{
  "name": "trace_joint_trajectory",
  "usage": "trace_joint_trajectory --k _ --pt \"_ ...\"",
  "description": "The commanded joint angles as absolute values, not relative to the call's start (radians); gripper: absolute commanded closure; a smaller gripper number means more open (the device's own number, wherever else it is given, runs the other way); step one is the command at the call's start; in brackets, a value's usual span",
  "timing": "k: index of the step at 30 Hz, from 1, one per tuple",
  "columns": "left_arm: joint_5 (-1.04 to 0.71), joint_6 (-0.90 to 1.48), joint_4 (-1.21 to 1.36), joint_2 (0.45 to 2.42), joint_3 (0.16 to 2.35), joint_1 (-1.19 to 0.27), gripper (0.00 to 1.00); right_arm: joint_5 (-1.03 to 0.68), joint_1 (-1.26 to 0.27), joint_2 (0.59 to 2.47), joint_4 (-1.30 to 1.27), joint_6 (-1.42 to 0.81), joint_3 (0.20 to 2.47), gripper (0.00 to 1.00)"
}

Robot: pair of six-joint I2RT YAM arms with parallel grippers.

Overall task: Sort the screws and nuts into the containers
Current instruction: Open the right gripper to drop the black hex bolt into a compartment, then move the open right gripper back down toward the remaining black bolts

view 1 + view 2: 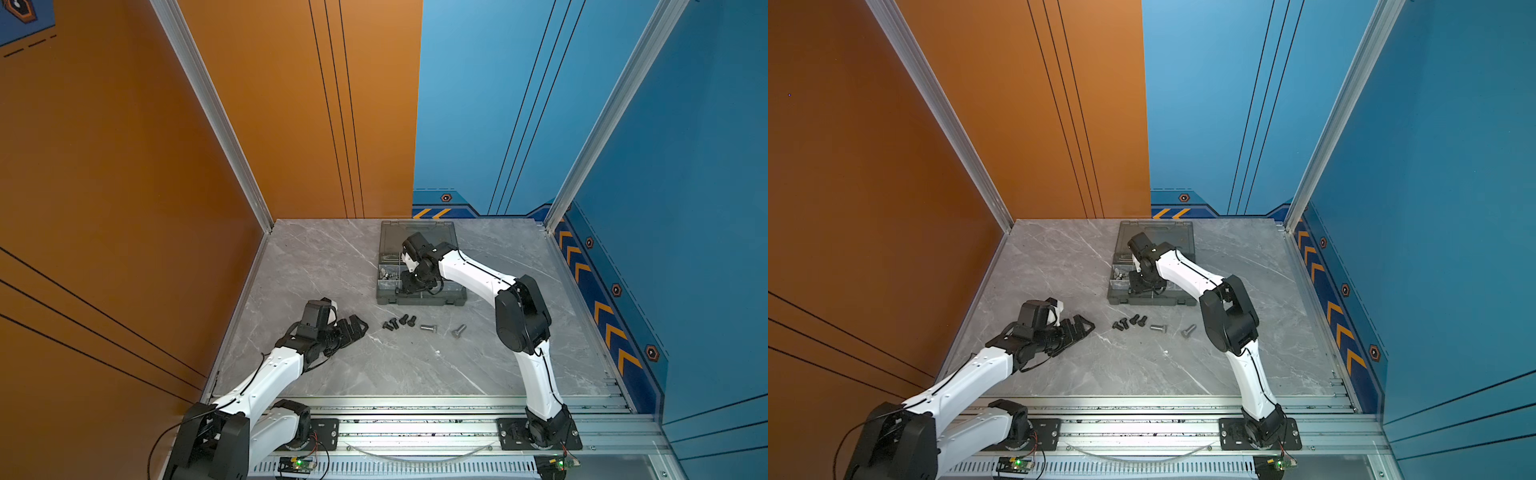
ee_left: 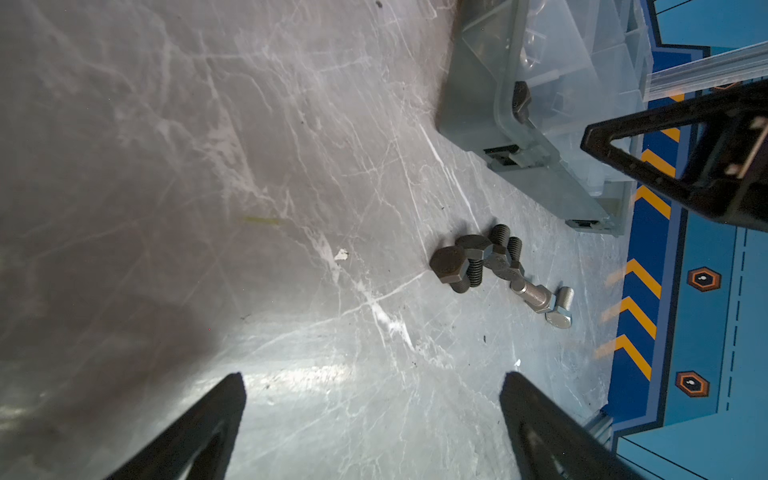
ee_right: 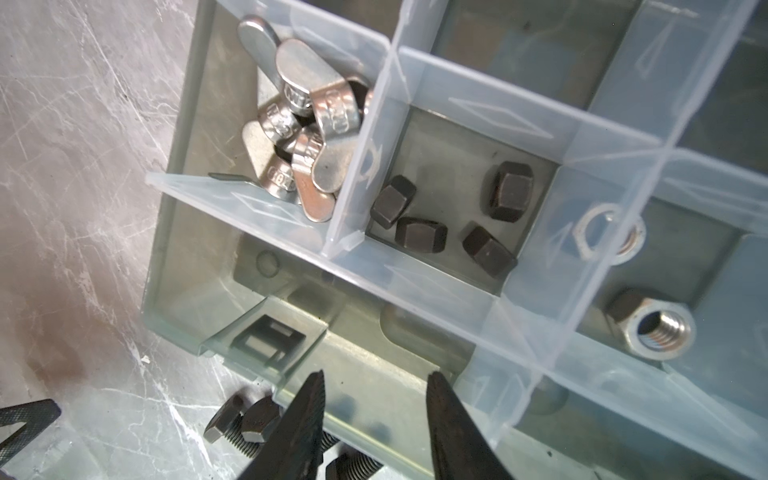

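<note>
The screws (image 2: 448, 266) are black or silver, wing nuts (image 3: 320, 112) silver, table (image 1: 332, 270) grey veined white.

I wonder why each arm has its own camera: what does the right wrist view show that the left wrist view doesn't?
Only right wrist: a look down into the compartments, with silver wing nuts, black hex nuts and a silver hex nut told apart. Only left wrist: the two silver bolts lying on the table. Both: the black bolts beside the organiser case.

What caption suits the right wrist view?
Right gripper, jaws apart and empty, over the organiser case holding wing nuts, black hex nuts and silver hex nuts, sorted apart by kind.
</note>
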State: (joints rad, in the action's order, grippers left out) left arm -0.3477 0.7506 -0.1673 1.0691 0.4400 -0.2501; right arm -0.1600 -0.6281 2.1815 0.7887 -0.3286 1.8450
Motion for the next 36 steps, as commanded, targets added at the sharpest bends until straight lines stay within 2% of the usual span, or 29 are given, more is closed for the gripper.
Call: trace_joint_trajectory --k 1,13,20,28,36 --pt "-0.335 0.753 -0.160 1.069 0.469 -0.261 0.02 -0.150 -0.625 2.145 0.836 -0.309 1.862 0.55" --pt "-0.338 0.750 -0.156 1.083 0.470 -0.261 0.02 -0.215 -0.651 1.970 0.843 -0.192 1.736 0.52" --pt "-0.337 0.752 -0.158 1.083 0.473 -0.261 0.02 -0.201 -0.758 1.921 0.800 -0.122 1.618 0.51" --pt "-0.336 0.752 -0.173 1.068 0.471 -0.260 0.02 -0.178 -0.892 1.959 0.756 -0.034 1.607 0.51" --pt "-0.330 0.747 -0.181 1.054 0.468 -0.258 0.02 -0.148 -0.910 2.039 0.768 0.001 1.682 0.51"
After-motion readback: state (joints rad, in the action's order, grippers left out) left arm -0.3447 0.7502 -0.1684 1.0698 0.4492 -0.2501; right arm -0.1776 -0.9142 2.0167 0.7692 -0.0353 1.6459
